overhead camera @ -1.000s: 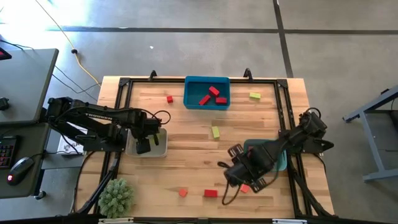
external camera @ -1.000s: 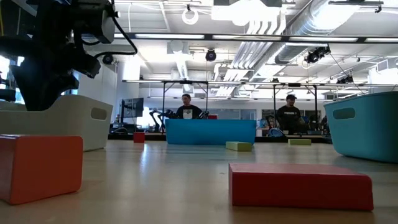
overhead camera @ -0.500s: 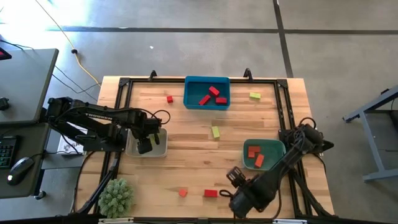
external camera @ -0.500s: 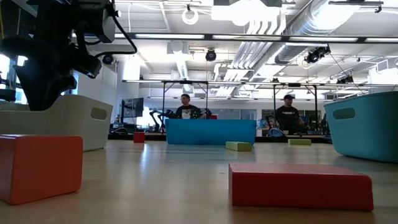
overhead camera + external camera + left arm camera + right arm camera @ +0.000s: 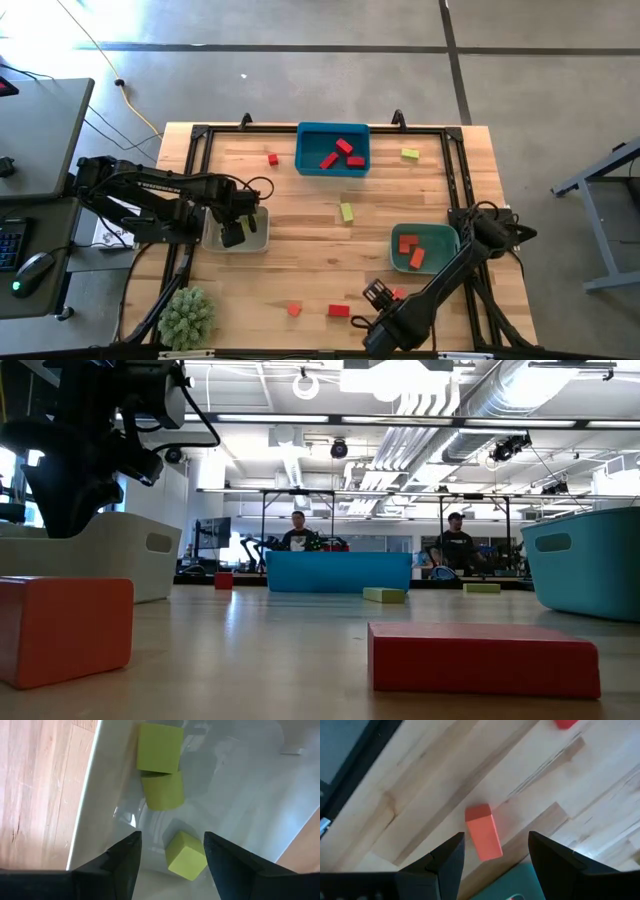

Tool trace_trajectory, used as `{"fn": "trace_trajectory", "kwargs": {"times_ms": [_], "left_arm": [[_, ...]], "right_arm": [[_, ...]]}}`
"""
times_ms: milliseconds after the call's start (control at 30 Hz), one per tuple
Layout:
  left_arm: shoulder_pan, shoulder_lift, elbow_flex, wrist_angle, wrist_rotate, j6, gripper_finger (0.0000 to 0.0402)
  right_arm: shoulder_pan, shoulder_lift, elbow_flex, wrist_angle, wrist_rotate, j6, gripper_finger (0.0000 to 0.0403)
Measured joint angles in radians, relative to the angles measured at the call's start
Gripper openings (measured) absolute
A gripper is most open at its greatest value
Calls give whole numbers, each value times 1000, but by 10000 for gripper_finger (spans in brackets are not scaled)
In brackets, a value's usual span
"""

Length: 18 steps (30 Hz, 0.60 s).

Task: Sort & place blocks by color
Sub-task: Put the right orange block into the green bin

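Hovering over the beige tray [image 5: 255, 243] near the worktop's left edge, the left end effector [image 5: 172, 851] is spread and empty above three yellow-green blocks [image 5: 159, 748]. Near the front edge, beside the teal tray [image 5: 447, 240], the right end effector [image 5: 495, 855] hangs released over an orange-red block [image 5: 483, 831]. Its fingers should straddle the block's narrow sides before descending. From overhead the arm partly covers that block.

I see worktop [image 5: 300, 260]: pale grained wood, satin | beige tray [image 5: 240, 785]: glossy smooth plastic | blocks [image 5: 160, 747]: matt, smooth | plant ball [image 5: 188, 316]: fuzzy
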Motion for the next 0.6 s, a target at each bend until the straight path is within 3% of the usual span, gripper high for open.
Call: {"fn": "trace_trajectory", "kwargs": {"times_ms": [167, 600], "left_arm": [[0, 0, 0, 0, 0, -2, 204], [0, 0, 0, 0, 0, -25, 204]], "right_arm": [[-5, 3, -13, -29, 18, -1, 206], [-23, -71, -314, 91, -27, -9, 206]]}}
